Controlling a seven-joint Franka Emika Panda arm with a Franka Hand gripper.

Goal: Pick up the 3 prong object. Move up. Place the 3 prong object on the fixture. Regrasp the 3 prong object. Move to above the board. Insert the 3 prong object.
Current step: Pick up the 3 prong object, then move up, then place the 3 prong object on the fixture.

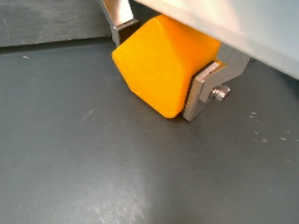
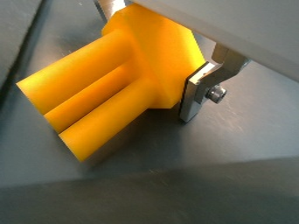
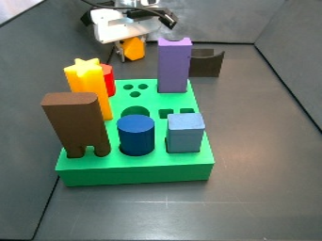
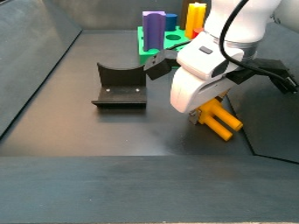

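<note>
My gripper (image 1: 160, 66) is shut on the orange 3 prong object (image 1: 163, 74). Its silver fingers (image 1: 205, 91) press on two opposite sides of the block. In a wrist view the gripper (image 2: 158, 57) holds the block end, and the three prongs (image 2: 87, 96) stick out sideways over the dark floor. In a side view the gripper (image 4: 208, 107) holds the object (image 4: 222, 121) low over the floor, to the right of the dark fixture (image 4: 119, 85). I cannot tell if it touches the floor. In a side view the gripper (image 3: 126, 40) and the object (image 3: 132, 48) are behind the green board (image 3: 138, 169), left of the fixture (image 3: 205, 62).
On the board stand a purple block (image 3: 174, 64), a yellow star-topped block (image 3: 86, 85), a brown arch block (image 3: 75, 124), a blue cylinder (image 3: 136, 134) and a blue cube (image 3: 185, 131). Three small round holes (image 3: 136, 90) show near the purple block. Dark walls ring the floor.
</note>
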